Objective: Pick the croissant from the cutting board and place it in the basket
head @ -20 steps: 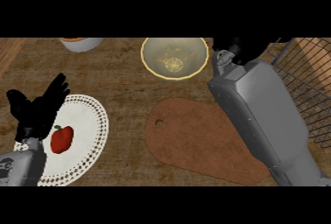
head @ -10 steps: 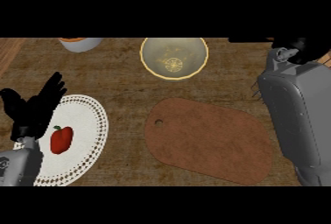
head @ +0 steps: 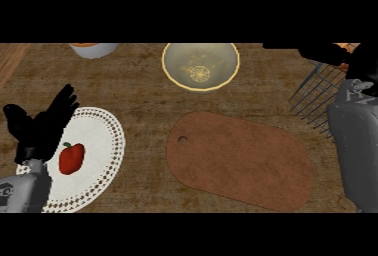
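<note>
Nearest: two grey forearms, one per side, both cut off by the lower edge. These are the left forearm [head: 21,192] and the right forearm [head: 358,150].

The left robot hand [head: 40,131] is black and spread wide, fingers straight and pointing up. It overlaps the left rim of one white plate [head: 100,150] with a lace-pierced border. One red bell pepper [head: 71,158] lies on that plate, just beside the hand.

Centre: one brown cutting board [head: 240,162], rounded and smooth, with a small hole at its left end. It lies flat on the wooden bench [head: 133,95].

Farther right: one dark wire basket [head: 314,97], with only part of its mesh wall in view.

Far: two bowls. One is cream and round [head: 201,65]. The other is pale [head: 94,49] with orange inside, cropped at top left.

Farthest: the right robot hand [head: 325,54] is a dark mass above the basket, and I cannot tell its state. An orange-tan sliver touches it, apparently the croissant [head: 344,47], mostly hidden.
</note>
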### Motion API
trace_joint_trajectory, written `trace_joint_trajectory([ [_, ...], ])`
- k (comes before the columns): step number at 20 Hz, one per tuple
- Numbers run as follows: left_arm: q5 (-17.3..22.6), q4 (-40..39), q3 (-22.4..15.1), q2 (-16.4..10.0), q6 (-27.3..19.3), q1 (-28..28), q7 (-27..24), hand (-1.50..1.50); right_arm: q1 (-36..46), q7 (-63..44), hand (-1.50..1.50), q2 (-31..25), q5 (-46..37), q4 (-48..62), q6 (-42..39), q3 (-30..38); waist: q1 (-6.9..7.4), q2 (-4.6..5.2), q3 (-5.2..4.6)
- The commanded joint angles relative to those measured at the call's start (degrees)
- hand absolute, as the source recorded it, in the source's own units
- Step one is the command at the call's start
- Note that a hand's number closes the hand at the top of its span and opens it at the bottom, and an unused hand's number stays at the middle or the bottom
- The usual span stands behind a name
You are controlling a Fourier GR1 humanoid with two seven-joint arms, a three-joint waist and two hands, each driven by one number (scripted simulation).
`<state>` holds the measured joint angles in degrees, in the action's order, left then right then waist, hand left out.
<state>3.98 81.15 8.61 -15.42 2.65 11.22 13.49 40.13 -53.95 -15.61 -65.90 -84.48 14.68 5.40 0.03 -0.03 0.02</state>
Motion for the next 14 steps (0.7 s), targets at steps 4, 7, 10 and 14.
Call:
trace_joint_trajectory([
  [4,1.30,0.26,1.58,-1.38,1.66,0.03,0.87,0.00,-5.63,-1.72,1.50,-2.03,-4.98,1.49,10.38,6.38,0.20,0.12,0.02],
  [7,-1.75,-0.14,-1.39,2.09,0.06,-2.17,-3.14,0.00,-6.00,2.34,-1.50,0.08,1.67,5.42,13.33,9.10,0.38,0.12,0.00],
  [10,0.89,1.37,1.56,-0.76,1.73,0.67,2.07,0.00,-5.48,4.93,-1.50,-2.71,2.88,6.87,10.91,9.54,0.21,0.04,-0.01],
  [14,-0.43,-1.64,1.40,0.35,0.55,2.39,0.07,0.00,-4.87,11.49,-1.50,-4.31,9.13,7.40,10.83,9.87,0.09,0.06,-0.01],
])
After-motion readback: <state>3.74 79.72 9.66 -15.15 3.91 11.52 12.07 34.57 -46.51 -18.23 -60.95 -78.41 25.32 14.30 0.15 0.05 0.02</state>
